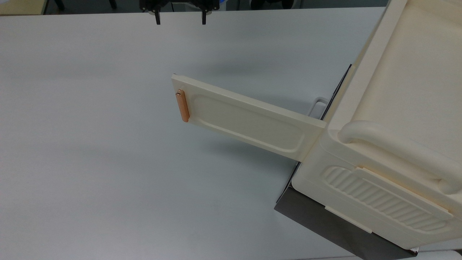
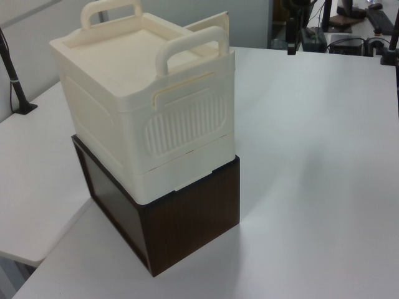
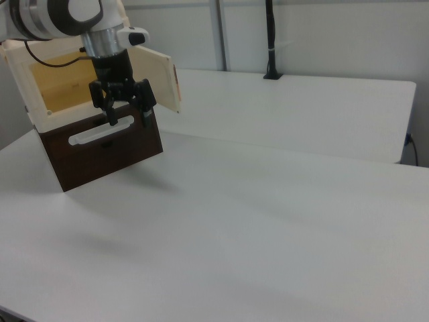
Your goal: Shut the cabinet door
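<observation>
From the top view I'm seeing the cabinet door (image 1: pixel 249 117) swinging wide off the cabinet (image 1: pixel 397 144) at the table's (image 1: pixel 108 162) edge, while the right view is showing my gripper (image 3: pixel 127 113) hanging spread, holding nothing, before the cabinet's front.

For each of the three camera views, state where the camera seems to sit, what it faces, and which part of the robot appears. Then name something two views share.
Top view: high above the table, looking down on the open cabinet door and its orange handle; the pincer shows at the top edge, open.
Left view: raised, behind the cabinet, facing its ribbed side and dark base; a dark pincer finger shows small in the background, upper right.
Right view: low across the table, facing the cabinet's open front; arm and pincer hang before it.
Shared: top and right views both show the swung-out door and pincer.
</observation>
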### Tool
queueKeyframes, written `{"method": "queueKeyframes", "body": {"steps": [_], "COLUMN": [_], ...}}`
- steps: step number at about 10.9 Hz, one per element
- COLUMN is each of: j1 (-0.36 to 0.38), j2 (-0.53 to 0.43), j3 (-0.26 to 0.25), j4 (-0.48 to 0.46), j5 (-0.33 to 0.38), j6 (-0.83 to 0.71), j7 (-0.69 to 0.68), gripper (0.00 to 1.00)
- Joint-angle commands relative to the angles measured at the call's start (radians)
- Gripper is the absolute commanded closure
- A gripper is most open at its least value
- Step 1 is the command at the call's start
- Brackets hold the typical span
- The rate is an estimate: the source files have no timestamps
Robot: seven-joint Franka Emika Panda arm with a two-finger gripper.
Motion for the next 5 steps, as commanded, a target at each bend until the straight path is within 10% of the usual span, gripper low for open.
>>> {"method": "queueKeyframes", "body": {"steps": [1, 5], "j1": [0.000, 0.000], "j2": [-0.030, -0.030], "j3": [-0.001, 0.001], "j4": [-0.035, -0.035], "j5": [0.007, 0.007], "j6": [0.001, 0.004], "j7": [0.018, 0.009], "gripper": [0.00, 0.00]}}
